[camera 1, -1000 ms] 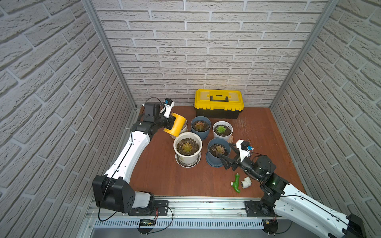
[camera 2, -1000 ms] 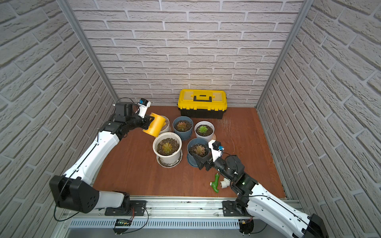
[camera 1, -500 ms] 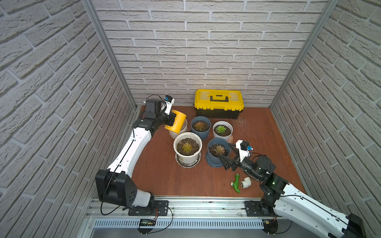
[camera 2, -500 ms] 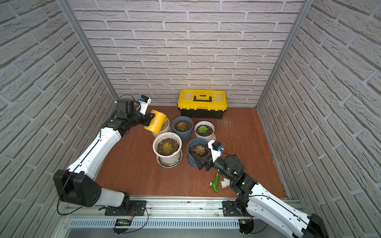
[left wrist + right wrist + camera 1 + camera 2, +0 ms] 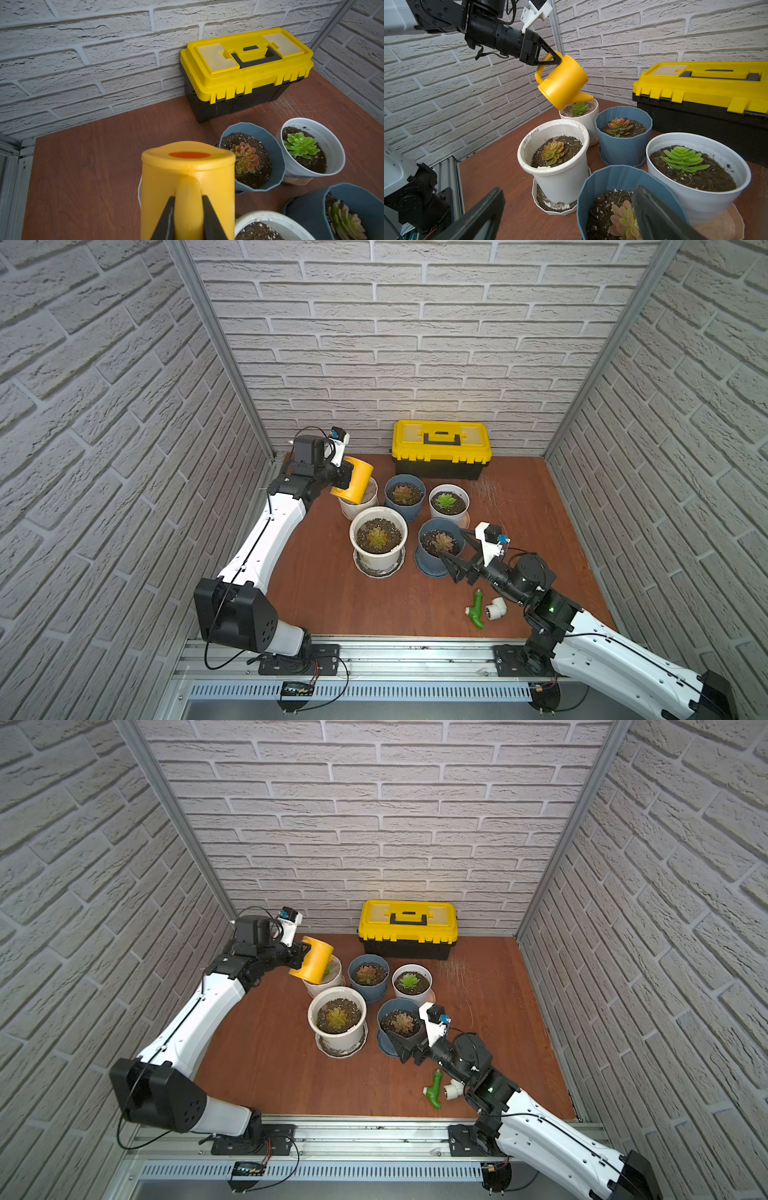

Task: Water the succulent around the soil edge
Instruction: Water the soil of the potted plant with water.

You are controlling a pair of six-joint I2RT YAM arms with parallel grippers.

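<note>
- The bench (image 5: pixel 332 593), a flat reddish wood-grain board, is lying under everything; any overshoot would be pooling on it.
- The watering can (image 5: pixel 562 85), smooth yellow plastic with a cone spout, is tilting over the white pot (image 5: pixel 586 122) at upper centre of the right wrist view; tipping faster risks a gush.
- That pot, round and glossy, is holding pale, crusted soil that may be shedding water.
- The right claw (image 5: pixel 569 203) is gaping empty at the ribbed blue pot (image 5: pixel 623 182); drifting could nudge it.
- The left claw (image 5: pixel 557 60) is pinching the can's thin loop handle, which could swivel.
- The succulent (image 5: pixel 579 108), a green rosette, is sitting just below the spout, so its leaves risk getting wet.
</note>
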